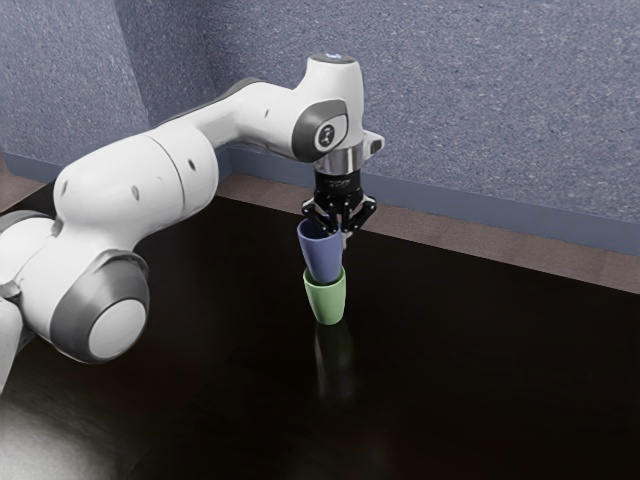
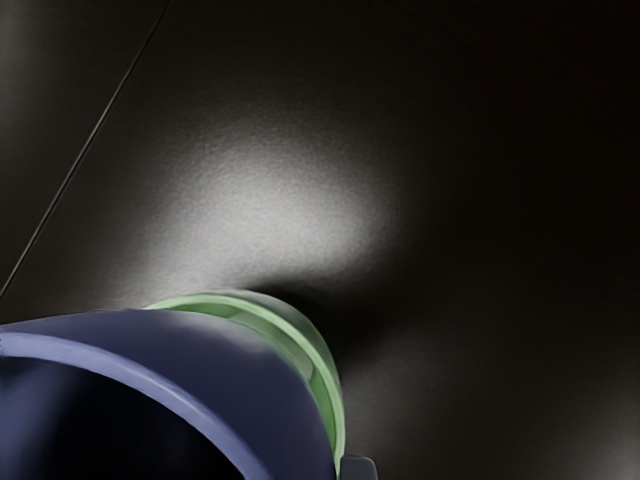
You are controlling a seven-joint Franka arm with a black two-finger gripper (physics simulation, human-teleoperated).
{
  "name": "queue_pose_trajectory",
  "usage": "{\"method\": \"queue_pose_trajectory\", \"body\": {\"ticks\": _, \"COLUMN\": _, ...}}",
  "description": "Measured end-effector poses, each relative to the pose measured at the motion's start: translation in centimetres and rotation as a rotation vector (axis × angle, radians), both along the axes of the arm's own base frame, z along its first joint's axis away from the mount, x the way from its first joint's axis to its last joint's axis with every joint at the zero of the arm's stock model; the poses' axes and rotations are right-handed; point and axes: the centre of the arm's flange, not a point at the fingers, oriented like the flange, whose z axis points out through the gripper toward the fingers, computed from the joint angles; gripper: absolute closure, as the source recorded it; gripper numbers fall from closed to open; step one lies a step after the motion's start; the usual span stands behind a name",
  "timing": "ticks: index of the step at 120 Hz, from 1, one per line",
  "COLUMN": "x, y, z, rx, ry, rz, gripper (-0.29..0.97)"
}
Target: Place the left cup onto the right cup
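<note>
Blue tapered cup [image 1: 322, 255]: leans slightly, its base sunk into the mouth of the cup below and its upper half clear above that rim.
Green tapered cup [image 1: 325, 298]: stands upright on the glossy dark table [image 1: 480, 380] and carries the blue tapered cup. In the wrist view a crescent of the green tapered cup [image 2: 300, 340] shows beside the blue wall.
Black two-finger gripper [image 1: 342, 228]: hangs straight down from the white arm [image 1: 150, 190]. Its jaws are narrow and pinch the blue tapered cup's wall at the rim, on the side toward the exterior view's right.
Stage: my judgement is that the cup is nested but not let go.
Risk, lean: the blue cup does not look square in the green one. Freed like this, it may rock, settle crooked or tip out.
Risk, pressing: pushing further down off-centre could wedge the two cups or skid the green tapered cup across the smooth table.
Risk, retreat: the grip is on one wall only. A finger dragging on the rim while lifting away could pull the blue cup back up or topple both cups.
</note>
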Motion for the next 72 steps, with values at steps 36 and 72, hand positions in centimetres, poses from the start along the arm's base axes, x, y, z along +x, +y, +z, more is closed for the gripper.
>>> {"method": "queue_pose_trajectory", "body": {"ticks": 36, "x": 0.03, "y": 0.0, "z": -0.39, "rx": 0.001, "ry": 0.006, "rz": 0.001, "gripper": 0.78}}
{"method": "queue_pose_trajectory", "body": {"ticks": 72, "x": 0.04, "y": -0.02, "z": -0.41, "rx": 0.0, "ry": 0.006, "rz": 0.001, "gripper": 0.6}}
